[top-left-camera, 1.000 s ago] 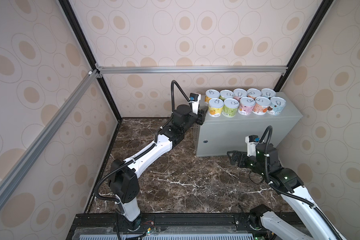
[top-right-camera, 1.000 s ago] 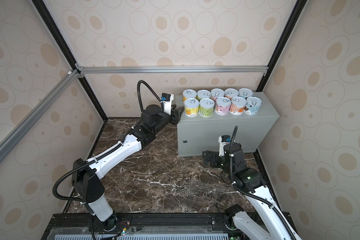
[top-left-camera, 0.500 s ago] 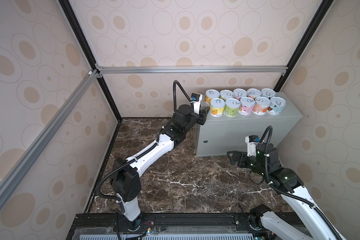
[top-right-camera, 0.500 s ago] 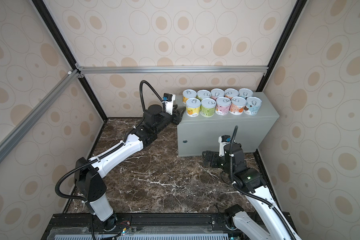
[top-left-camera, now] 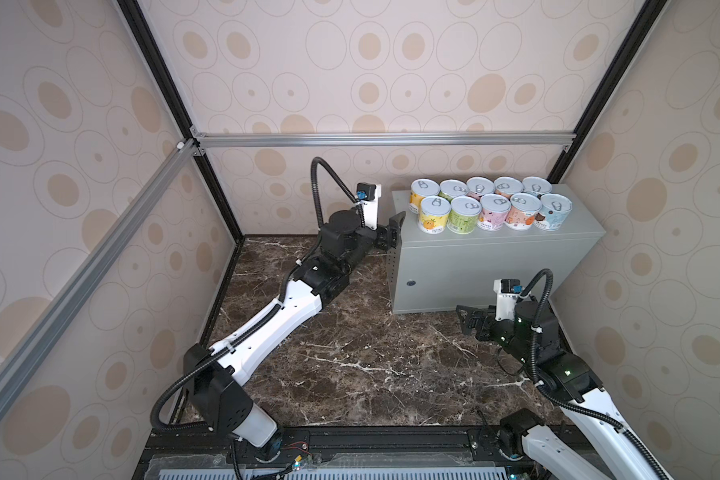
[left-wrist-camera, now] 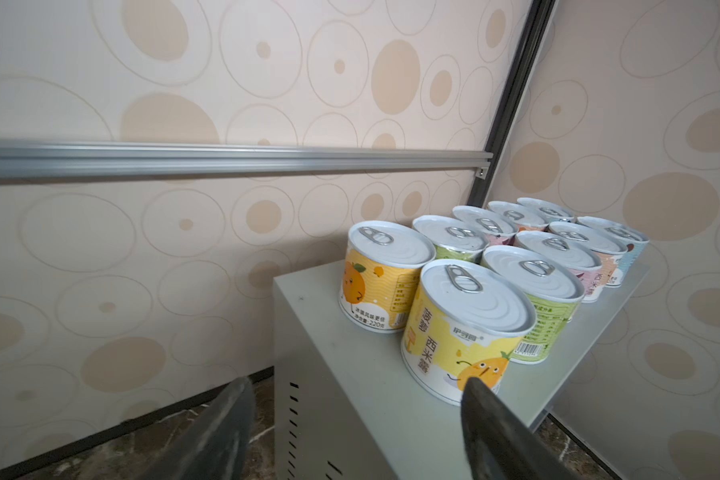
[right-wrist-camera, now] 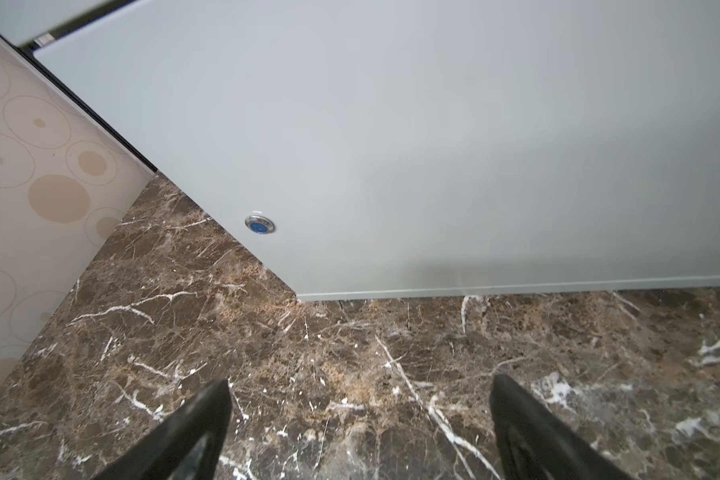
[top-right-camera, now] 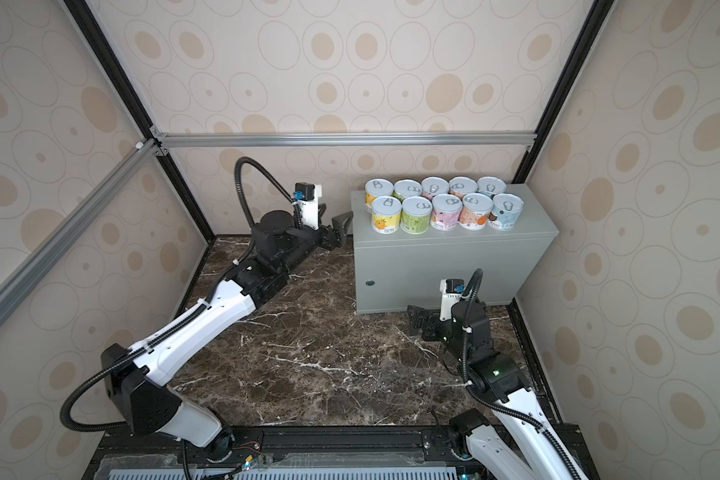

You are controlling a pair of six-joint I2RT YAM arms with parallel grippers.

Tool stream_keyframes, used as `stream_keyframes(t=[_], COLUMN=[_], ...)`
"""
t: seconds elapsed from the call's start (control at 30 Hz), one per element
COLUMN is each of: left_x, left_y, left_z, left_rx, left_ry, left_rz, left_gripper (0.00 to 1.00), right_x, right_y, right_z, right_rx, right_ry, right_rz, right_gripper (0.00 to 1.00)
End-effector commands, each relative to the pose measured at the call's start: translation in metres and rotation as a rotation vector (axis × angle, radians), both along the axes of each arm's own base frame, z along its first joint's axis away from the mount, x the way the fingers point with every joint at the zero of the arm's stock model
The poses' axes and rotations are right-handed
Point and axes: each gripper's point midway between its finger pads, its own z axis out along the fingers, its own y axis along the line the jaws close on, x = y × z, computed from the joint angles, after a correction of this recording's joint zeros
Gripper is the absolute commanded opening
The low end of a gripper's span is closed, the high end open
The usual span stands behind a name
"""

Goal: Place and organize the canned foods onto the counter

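Standing upright, canned foods (top-left-camera: 491, 205) line the counter (top-left-camera: 495, 266) lengthwise; left gripper (left-wrist-camera: 356, 384) and right gripper (right-wrist-camera: 360, 382) gape empty.

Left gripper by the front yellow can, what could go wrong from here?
The left gripper is open, one of its fingers close to the front yellow can; a sideways swing could shove it against the green can. The edge of the grey cabinet lies between the fingers, so advancing might strike it.

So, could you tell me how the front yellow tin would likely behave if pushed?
The front yellow tin looks squat and rigid, so it would probably slide rather than tip. It stands close beside the green tin, so a sideways push could well move both.
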Motion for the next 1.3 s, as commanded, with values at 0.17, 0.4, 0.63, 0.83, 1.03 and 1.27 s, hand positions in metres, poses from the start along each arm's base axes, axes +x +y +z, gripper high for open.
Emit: stream_keyframes(t=[0.17, 0.4, 0.63, 0.83, 1.03, 1.27], left_x=[-0.02, -0.034, -0.048, -0.029, -0.019, -0.004], left_y=[0.1, 0.191, 0.223, 0.248, 0.264, 0.271], left_z=[-0.045, -0.106, -0.184, -0.246, -0.271, -0.292], left_rx=[0.088, 0.231, 0.35, 0.463, 0.486, 0.374], left_ry=[0.102, 0.138, 0.136, 0.266, 0.209, 0.177], left_rz=[0.256, 0.536, 0.558, 0.602, 0.64, 0.625], left_gripper=[0.99, 0.99, 0.99, 0.99, 0.99, 0.99], right_x=[0.025, 0.046, 0.065, 0.081, 0.092, 0.1], right_y=[-0.009, -0.024, -0.049, -0.058, -0.072, -0.102], right_z=[-0.006, -0.046, -0.075, -0.08, -0.093, -0.102], right_rx=[-0.069, -0.164, -0.324, -0.468, -0.461, -0.443], right_ry=[-0.227, -0.28, -0.257, -0.265, -0.235, -0.196], right_rz=[-0.055, -0.152, -0.296, -0.335, -0.386, -0.452], right_gripper=[0.99, 0.99, 0.99, 0.99, 0.99, 0.99])
